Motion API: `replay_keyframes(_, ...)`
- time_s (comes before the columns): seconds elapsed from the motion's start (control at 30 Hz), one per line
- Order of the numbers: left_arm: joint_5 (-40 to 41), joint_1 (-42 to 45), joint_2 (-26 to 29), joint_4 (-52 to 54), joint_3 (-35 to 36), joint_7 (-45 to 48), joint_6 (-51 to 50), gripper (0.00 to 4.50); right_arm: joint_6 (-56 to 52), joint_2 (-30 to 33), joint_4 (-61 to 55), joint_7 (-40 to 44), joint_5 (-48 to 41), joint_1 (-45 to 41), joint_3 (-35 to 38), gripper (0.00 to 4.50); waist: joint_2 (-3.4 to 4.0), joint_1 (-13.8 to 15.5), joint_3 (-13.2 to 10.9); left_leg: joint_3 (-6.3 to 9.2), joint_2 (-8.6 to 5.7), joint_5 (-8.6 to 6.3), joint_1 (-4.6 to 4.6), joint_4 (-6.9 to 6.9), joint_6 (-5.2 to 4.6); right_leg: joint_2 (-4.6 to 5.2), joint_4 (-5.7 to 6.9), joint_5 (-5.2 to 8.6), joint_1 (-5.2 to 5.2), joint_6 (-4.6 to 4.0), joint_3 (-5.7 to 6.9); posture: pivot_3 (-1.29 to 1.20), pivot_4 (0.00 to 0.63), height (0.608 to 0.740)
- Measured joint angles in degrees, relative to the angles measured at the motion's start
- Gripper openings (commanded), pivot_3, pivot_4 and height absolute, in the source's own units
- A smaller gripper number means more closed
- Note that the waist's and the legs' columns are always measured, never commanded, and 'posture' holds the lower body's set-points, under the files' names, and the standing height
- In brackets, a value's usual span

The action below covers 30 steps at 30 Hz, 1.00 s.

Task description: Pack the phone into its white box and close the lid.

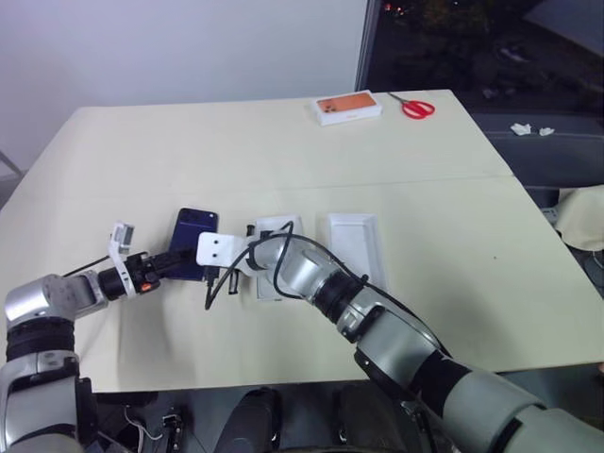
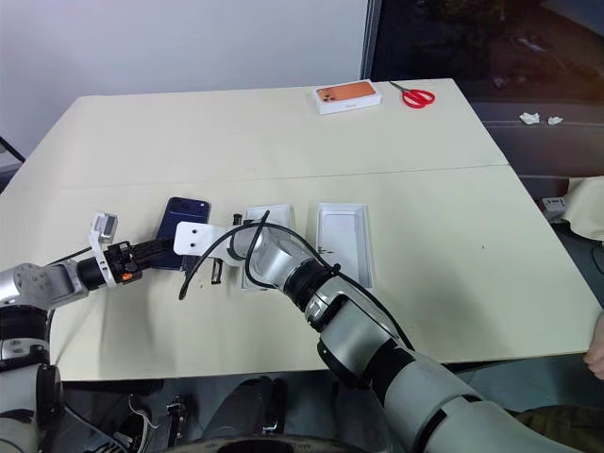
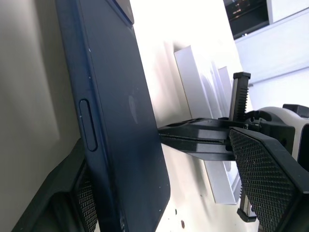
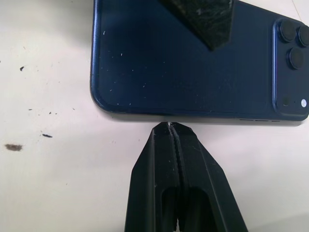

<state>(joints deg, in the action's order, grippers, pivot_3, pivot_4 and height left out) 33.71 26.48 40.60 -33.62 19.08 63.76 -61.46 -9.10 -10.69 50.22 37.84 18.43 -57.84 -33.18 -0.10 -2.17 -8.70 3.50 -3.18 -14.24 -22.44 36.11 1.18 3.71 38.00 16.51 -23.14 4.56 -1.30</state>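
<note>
In the left eye view, the slim dark navy-blue phone [image 1: 193,241] is seen lying tilted on the cream table [image 1: 283,142], to the left of the centre, with its camera cluster at the far end. The left gripper [image 1: 173,265] is placed at the near end of the phone, and the right gripper [image 1: 213,279] is brought across to the phone's right edge. Just to the right of the phone, partly hidden by the right arm, lies a shallow white cardboard tray, taken for the white box [image 1: 276,247]. Further right lies a second shallow white cardboard piece, probably the lid [image 1: 356,243], open side up. At the far edge an orange-topped box [image 1: 347,107] and red-handled scissors [image 1: 412,106] are seen.

In the right eye view the same layout is shown; a person's hand [image 2: 595,351] appears at the right border.

In the left wrist view the left gripper's black fingers [image 3: 263,183] are spread wide, one on each side of the phone's body, but no firm clamping is seen.

In the right wrist view the right gripper's two fingers are pressed together, with nothing between them, and their tip [image 4: 170,128] touches the long edge of the phone.

The step in hand is judged to be the picking up of the phone. For the next move, the left fingers should be closed on the phone while the right tip steadies it; then the phone must be carried right to the tray.
</note>
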Motion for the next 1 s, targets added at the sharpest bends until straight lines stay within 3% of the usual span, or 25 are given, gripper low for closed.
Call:
replay_keyframes(0.03, 0.1, -0.1, 0.0, 0.0, 0.1, 0.0, 0.1, 3.97, 0.0, 0.0, 0.0, 0.1, 0.0, 0.0, 0.0, 0.07, 0.0, 0.0, 0.0, 0.0, 0.0, 0.0, 0.0, 0.0, 0.0, 0.0, 0.0, 0.0, 0.0, 0.0, 0.0, 0.0, 0.15, 0.74)
replay_keyframes(0.1, 0.4, -0.3, 0.0, -0.1, 0.2, -0.1, 0.1, 3.42, 0.0, 0.0, -0.2, 0.3, 0.0, 0.0, 0.0, 0.0, 0.0, -0.1, 0.0, 0.0, 0.0, 0.0, 0.0, -0.01, 0.0, 0.0, 0.0, 0.0, -0.01, 0.0, 0.0, 0.0, 0.15, 0.74)
replay_keyframes(0.17, 0.4, -0.6, 0.0, -0.8, 0.3, -1.4, 0.5, 2.69, 0.0, 0.0, -0.3, 0.5, 0.0, 0.0, 0.0, 0.0, -0.01, -0.3, 0.0, 0.01, 0.01, 0.0, 0.0, -0.02, 0.0, 0.0, 0.0, 0.01, -0.03, -0.01, 0.0, 0.0, 0.15, 0.74)
replay_keyframes(0.23, 0.5, -0.9, 0.0, -1.0, 0.3, -2.4, 0.4, 1.64, 0.1, 0.0, -0.4, 0.7, 0.0, 0.0, -0.1, 0.0, -0.01, -0.4, 0.0, 0.0, 0.01, 0.0, 0.0, -0.07, 0.0, 0.0, -0.01, 0.01, -0.06, -0.02, -0.02, 0.0, 0.15, 0.74)
replay_keyframes(0.53, 1.8, -3.7, -0.2, 2.6, 0.1, -2.9, -0.6, 1.64, 0.1, 0.0, -0.7, 0.9, 0.5, 0.0, -0.2, 0.0, -0.05, -0.5, 0.0, -0.01, 0.02, -0.01, -0.02, -0.11, 0.01, 0.01, -0.02, 0.03, -0.08, -0.05, -0.02, 0.0, 0.15, 0.74)
replay_keyframes(0.7, 4.1, -4.3, -0.7, 3.4, 1.2, -2.6, -2.0, 0.03, -0.1, 0.1, -0.9, 1.2, 0.8, 0.1, -0.2, 0.0, -0.07, -0.4, 0.0, -0.01, 0.03, -0.01, 0.0, -0.11, 0.01, 0.01, -0.02, 0.03, -0.05, -0.06, -0.01, 0.0, 0.15, 0.74)
replay_keyframes(1.0, 4.8, -4.7, -0.7, 3.2, 2.1, -3.0, -3.2, 0.03, -0.2, 0.3, -2.3, 2.6, 0.3, 0.8, 0.3, 0.0, -0.09, -0.5, 0.0, -0.01, 0.05, 0.0, -0.01, -0.12, 0.03, 0.0, -0.02, 0.04, -0.08, -0.07, -0.01, 0.0, 0.15, 0.74)
